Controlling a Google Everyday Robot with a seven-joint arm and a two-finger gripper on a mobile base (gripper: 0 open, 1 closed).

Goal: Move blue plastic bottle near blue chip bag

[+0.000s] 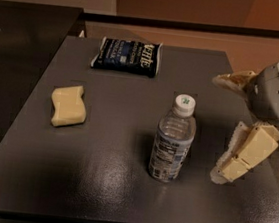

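The blue plastic bottle (172,138) stands upright near the middle of the dark grey table (106,180), clear with a white cap and a blue-and-white label. The blue chip bag (127,56) lies flat at the table's far edge, left of the bottle's line. My gripper (219,129) comes in from the right edge, its two pale fingers spread wide apart with nothing between them. One fingertip (223,81) is high, the other (221,174) low, both a little right of the bottle and not touching it.
A pale yellow sponge (68,105) lies on the left part of the table. A darker counter (18,69) adjoins the table on the left. A wall and ledge run behind the table's far edge.
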